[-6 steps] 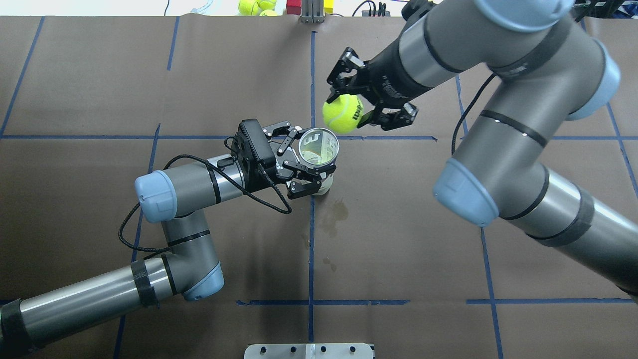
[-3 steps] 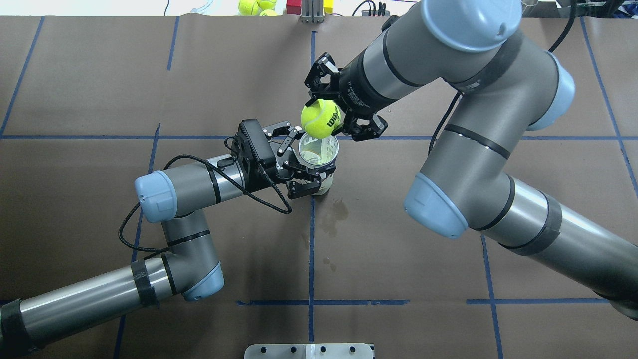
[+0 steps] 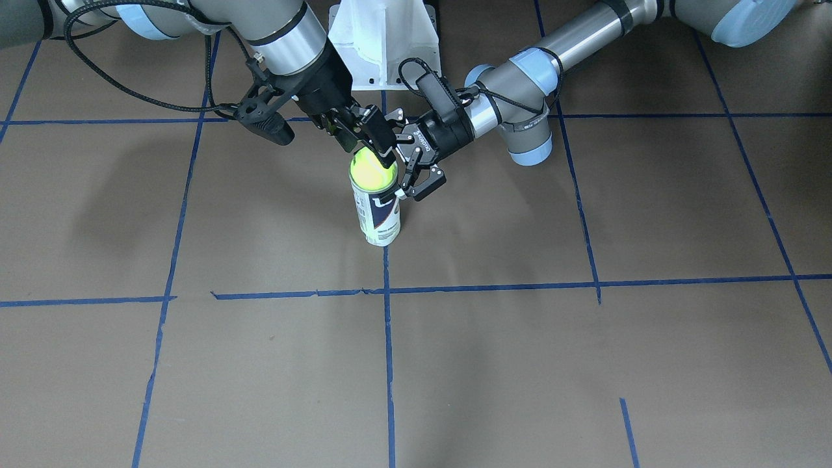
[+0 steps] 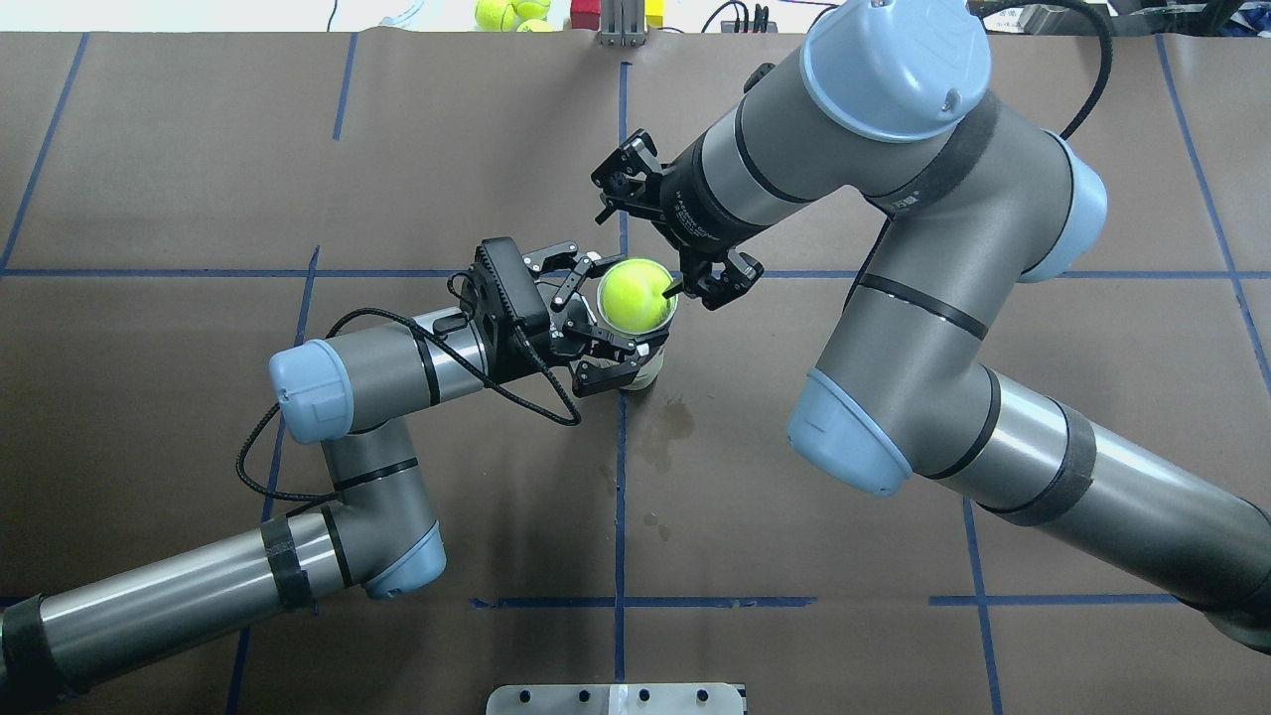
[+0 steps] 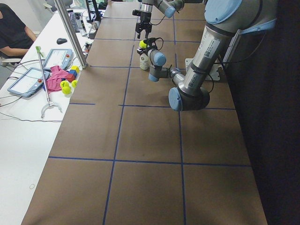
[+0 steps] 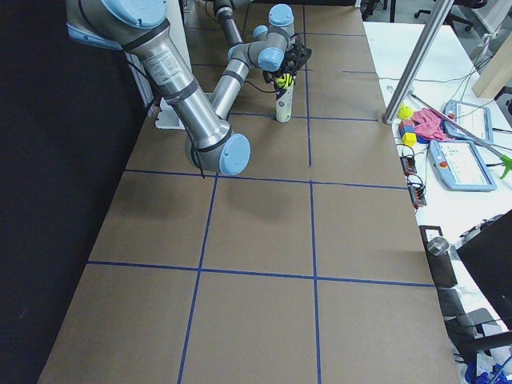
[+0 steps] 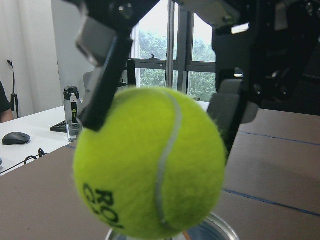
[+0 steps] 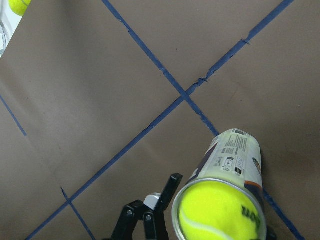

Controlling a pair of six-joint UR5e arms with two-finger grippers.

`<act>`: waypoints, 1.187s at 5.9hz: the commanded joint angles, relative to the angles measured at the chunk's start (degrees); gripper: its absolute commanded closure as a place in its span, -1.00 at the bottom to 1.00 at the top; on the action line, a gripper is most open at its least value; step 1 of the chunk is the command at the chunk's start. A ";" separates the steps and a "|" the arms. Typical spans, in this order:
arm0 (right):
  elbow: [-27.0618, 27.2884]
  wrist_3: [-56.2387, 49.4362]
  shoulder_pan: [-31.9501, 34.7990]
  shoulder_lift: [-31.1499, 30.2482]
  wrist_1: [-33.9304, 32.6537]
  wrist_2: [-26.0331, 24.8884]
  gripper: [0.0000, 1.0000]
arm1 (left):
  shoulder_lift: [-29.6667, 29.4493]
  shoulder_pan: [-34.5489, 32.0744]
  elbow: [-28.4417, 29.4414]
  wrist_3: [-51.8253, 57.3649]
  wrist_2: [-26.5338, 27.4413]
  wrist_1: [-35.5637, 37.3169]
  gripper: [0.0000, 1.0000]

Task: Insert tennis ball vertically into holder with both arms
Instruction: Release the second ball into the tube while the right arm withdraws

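The tennis ball (image 4: 635, 295) sits at the mouth of the holder (image 3: 380, 218), an upright clear can near the table's middle. My right gripper (image 4: 643, 286) comes down from above and is opening to release the ball. Its fingers (image 7: 100, 85) are at both sides of the ball (image 7: 150, 165), whose underside is at the metal rim. The right wrist view shows the ball (image 8: 217, 215) filling the can's opening, above the label (image 8: 235, 150). My left gripper (image 4: 618, 320) reaches in sideways and has its open fingers around the can just below its rim. It also shows in the front-facing view (image 3: 398, 187).
Spare tennis balls (image 4: 511, 14) and coloured blocks (image 4: 586, 15) lie past the far table edge. The white pedestal base (image 3: 383, 45) stands behind the can. A metal plate (image 4: 616, 698) is at the near edge. A person (image 5: 11, 33) sits at the side desk.
My right arm has carried the ball left and down, from beside the can onto its mouth. The left arm and the can have not moved.
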 commanded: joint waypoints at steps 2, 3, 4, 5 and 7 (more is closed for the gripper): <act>0.43 -8.10 4.94 -3.95 0.00 2.65 -1.00 | 0.00 0.00 0.17 0.06 0.00 0.09 -0.84; 0.26 -15.37 10.11 -7.37 0.00 5.63 -1.00 | 0.09 -0.09 0.09 -0.03 -0.09 -0.09 -0.85; -0.17 -24.66 14.95 -12.02 0.00 6.96 -1.00 | 0.70 -0.09 -0.52 -0.11 -0.09 -0.35 -0.90; -2.27 -35.37 21.43 -16.50 0.00 12.72 -1.00 | 2.44 -0.18 -1.05 -0.37 -0.09 -3.66 -0.92; -9.29 -52.11 31.30 -21.01 -0.09 17.69 -1.00 | 7.10 -1.31 -3.41 -0.55 -0.09 -8.42 -0.98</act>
